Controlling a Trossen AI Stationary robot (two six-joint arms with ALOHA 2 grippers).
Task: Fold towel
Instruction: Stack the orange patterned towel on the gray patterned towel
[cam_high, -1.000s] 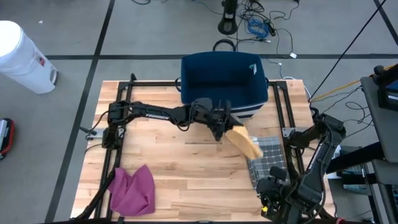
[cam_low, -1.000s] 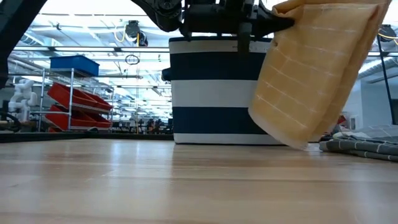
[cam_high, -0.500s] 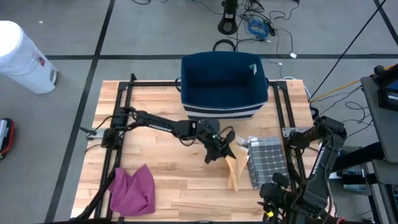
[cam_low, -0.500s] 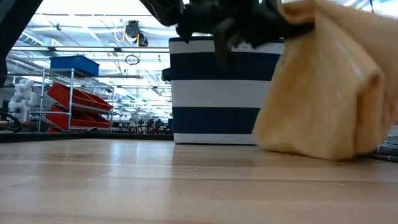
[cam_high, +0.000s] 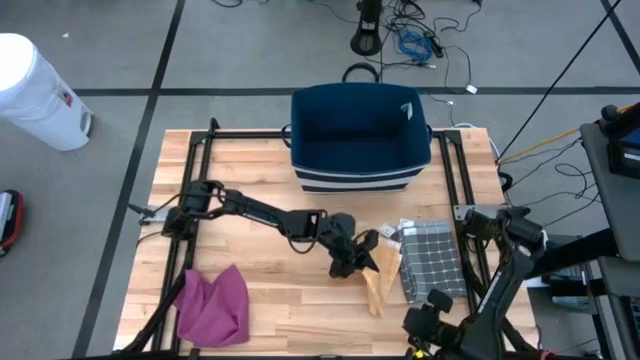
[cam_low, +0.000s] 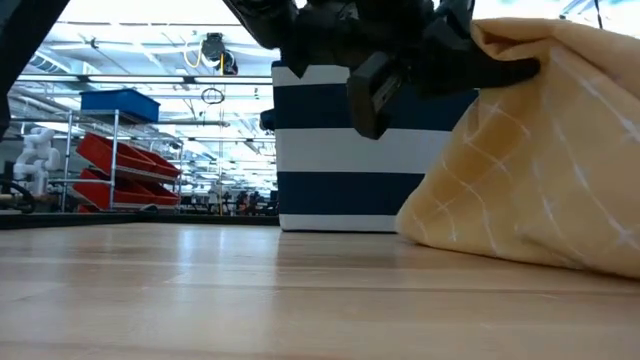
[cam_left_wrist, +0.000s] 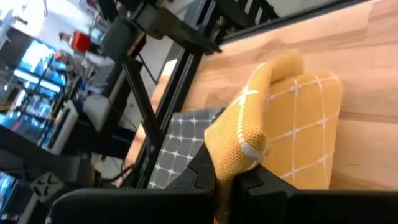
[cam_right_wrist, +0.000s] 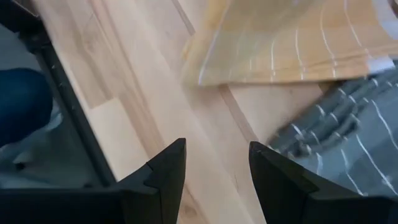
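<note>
Pinching a bunched fold of the yellow towel (cam_high: 380, 276), the left gripper (cam_high: 366, 251) sits low over the desk (cam_high: 270, 300), right of its middle, its fingers closed tight on the cloth. From the grip the towel trails toward the desk's near edge, and in the low view (cam_low: 540, 160) its lower part rests on the wood. Just beside it, toward the right edge, lies a grey checked cloth (cam_high: 430, 258); the two look close enough to touch, though I cannot tell. A navy bin (cam_high: 360, 138) stands at the far edge, well apart. A magenta cloth (cam_high: 213, 305) lies at the near left corner. Bare wood spreads between that corner and the towel. At the near right corner the right gripper (cam_right_wrist: 214, 171) is moving down, fingers parted around nothing.
</note>
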